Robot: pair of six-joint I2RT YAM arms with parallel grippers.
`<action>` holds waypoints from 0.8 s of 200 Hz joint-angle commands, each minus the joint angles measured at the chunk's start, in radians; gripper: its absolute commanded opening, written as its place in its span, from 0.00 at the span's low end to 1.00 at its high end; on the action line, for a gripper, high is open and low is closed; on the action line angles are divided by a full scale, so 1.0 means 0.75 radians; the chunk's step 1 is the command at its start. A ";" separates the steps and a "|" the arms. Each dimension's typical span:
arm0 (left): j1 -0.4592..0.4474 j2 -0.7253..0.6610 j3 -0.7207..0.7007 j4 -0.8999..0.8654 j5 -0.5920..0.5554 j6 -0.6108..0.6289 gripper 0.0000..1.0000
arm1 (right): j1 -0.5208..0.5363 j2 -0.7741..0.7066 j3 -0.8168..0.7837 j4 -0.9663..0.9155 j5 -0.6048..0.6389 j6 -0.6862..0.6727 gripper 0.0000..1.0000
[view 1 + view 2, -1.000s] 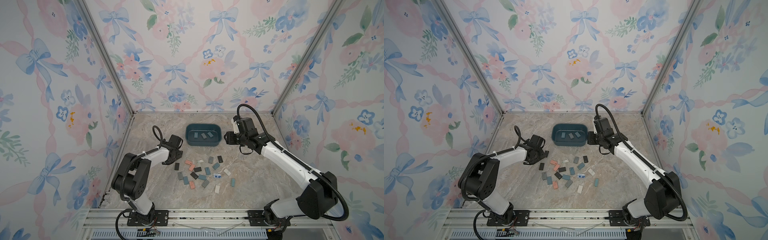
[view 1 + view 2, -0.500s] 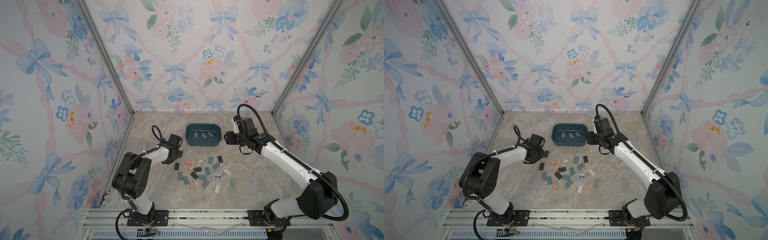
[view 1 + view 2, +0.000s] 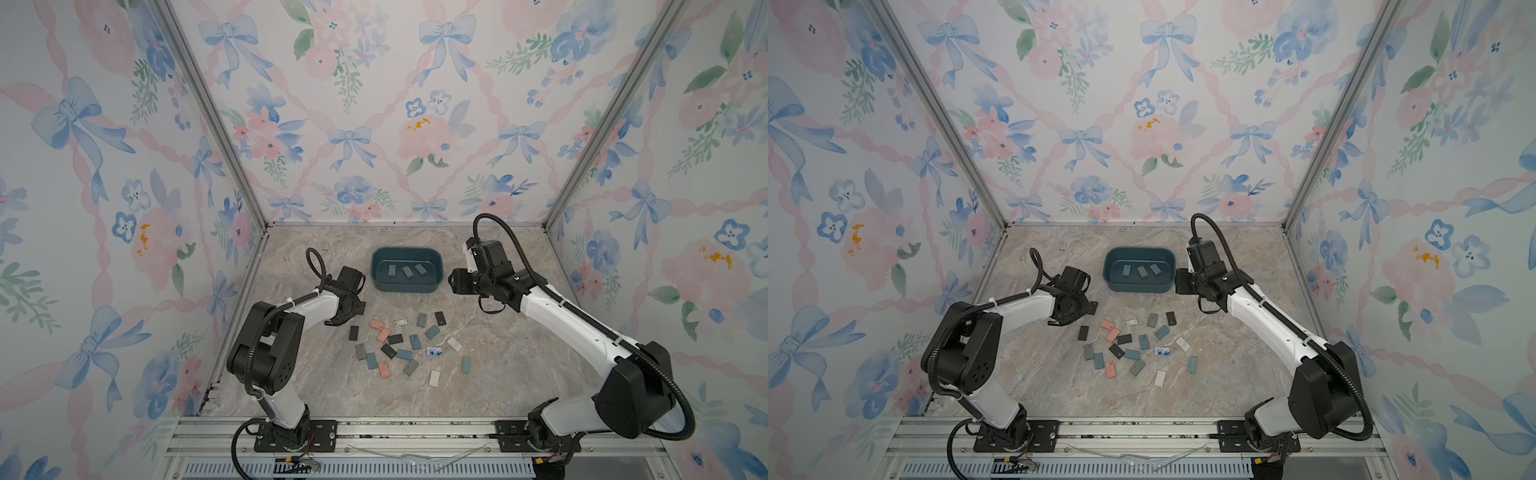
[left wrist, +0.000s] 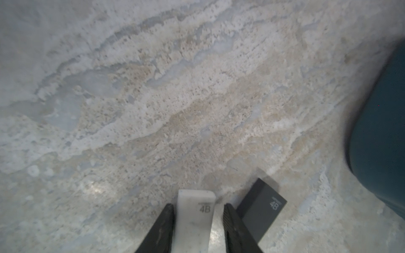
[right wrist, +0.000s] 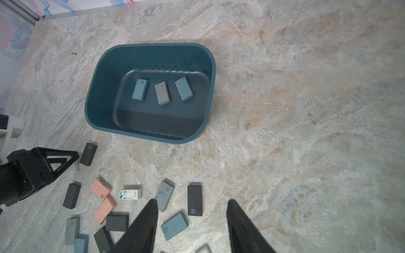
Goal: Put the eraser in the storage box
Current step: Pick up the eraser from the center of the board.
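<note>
1. While three erasers point(image 5: 162, 93) already lie flat inside the box point(image 5: 98, 92), many loose erasers point(image 3: 388, 351) are scattered on the bench point(image 3: 498, 374) just in front of it.
2. Low on the bench, the left claw point(image 4: 198, 206) has its jaws either side of a white eraser point(image 4: 192, 227) marked 4B. It is not clamped yet.
3. Just beside that claw lies a dark eraser point(image 4: 260, 210).
4. Beside the box, the right claw point(image 5: 192, 201) hangs open and empty.
5. Progress looks early: the white eraser is not yet lifted. It needs gripping, a short carry to the box, then release.
</note>
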 commanded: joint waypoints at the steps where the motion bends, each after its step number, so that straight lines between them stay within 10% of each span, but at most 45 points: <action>1: 0.005 0.069 -0.015 -0.121 0.040 0.059 0.39 | -0.014 -0.043 -0.017 0.012 -0.008 0.022 0.54; 160: -0.022 0.134 0.024 -0.214 0.010 0.192 0.22 | -0.021 -0.053 -0.026 0.012 -0.008 0.025 0.54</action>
